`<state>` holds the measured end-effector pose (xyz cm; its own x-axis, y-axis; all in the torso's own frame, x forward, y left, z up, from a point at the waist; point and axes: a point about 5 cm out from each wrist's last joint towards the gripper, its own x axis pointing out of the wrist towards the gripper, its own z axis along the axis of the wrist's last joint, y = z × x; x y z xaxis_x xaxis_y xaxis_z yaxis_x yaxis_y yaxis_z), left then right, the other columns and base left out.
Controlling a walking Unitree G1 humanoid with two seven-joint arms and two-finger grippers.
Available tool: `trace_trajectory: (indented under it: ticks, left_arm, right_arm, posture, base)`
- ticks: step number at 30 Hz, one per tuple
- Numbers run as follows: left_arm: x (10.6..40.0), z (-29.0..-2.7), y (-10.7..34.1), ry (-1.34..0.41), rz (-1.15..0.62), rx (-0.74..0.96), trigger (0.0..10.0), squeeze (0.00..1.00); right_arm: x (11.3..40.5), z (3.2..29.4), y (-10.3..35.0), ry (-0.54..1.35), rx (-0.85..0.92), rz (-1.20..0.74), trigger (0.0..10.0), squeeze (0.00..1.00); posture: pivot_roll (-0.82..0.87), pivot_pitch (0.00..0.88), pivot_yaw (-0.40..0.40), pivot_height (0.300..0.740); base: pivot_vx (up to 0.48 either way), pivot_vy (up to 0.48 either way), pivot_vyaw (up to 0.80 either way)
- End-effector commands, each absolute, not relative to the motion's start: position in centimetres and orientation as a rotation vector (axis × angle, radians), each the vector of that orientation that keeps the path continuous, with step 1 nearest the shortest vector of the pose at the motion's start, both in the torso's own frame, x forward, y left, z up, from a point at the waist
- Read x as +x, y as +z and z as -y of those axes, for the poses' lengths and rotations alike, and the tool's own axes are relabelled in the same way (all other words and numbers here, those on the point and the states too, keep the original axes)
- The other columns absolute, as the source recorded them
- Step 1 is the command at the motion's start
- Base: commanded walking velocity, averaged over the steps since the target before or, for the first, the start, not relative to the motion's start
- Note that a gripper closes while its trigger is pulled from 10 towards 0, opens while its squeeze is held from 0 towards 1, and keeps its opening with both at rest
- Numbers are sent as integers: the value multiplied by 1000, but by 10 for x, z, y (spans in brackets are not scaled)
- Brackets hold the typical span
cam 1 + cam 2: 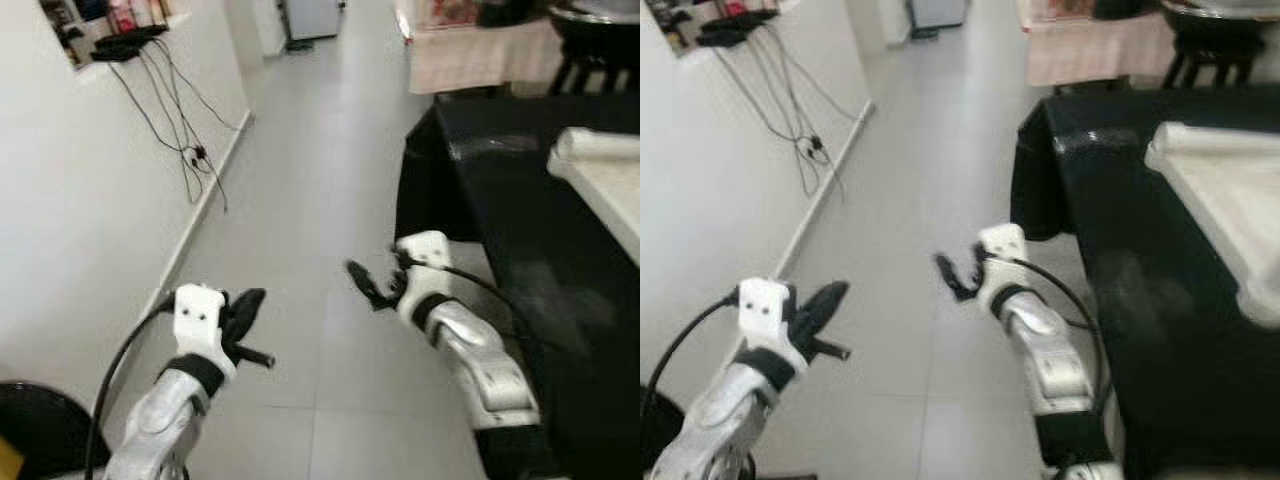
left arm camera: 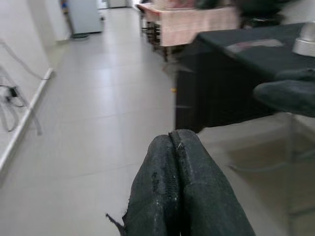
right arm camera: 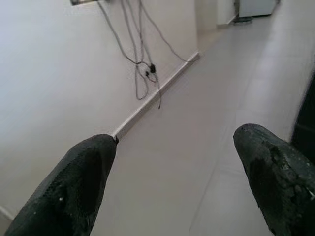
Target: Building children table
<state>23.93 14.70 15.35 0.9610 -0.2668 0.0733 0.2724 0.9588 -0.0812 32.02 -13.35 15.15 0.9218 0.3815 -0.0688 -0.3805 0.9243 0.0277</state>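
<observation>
The robot stands in a corridor with a pale tiled floor (image 1: pixel 300 200), both arms raised in front of it above the tiles.

The left gripper (image 1: pixel 247 312) hangs over the floor near the white wall (image 1: pixel 70 200); its two black fingers (image 2: pixel 182 196) are pressed flat together and hold nothing. The right gripper (image 1: pixel 368 285) hangs over the floor just beside the left edge of a table (image 1: pixel 520 230) covered in black cloth. Its fingers (image 3: pixel 83 182) stand wide apart, with only floor and wall between them.

On the black table's right part lies a white flat piece (image 1: pixel 1220 200) with a raised rim, tilted toward the table's front edge; whether it is a part of the children's table cannot be told. Neither gripper touches it.

Black cables (image 1: pixel 185 130) hang down the wall from a ledge (image 1: pixel 125 45) and end near the baseboard. Farther down the corridor stands a second table (image 1: pixel 480 50) under a light pinkish cloth. A dark round object (image 1: pixel 40 430) sits on the floor at the lower left, beside the left arm.
</observation>
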Motion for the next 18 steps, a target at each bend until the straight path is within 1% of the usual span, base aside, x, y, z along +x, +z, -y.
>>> trace_trajectory:
  ticks: [1, 18]
  left_arm:
    - [239, -156, 148, -244, 37, -73, 10000, 0]
    - [240, -157, 149, -246, 40, -74, 10000, 0]
  right_arm:
    - [321, 118, 154, 448, 27, -62, 10000, 0]
    - [323, 118, 154, 462, 96, -60, 10000, 0]
  posture:
    - [-103, 76, 52, 740]
    - [-101, 79, 51, 740]
  base:
    - [382, 0, 0]
    - [385, 0, 0]
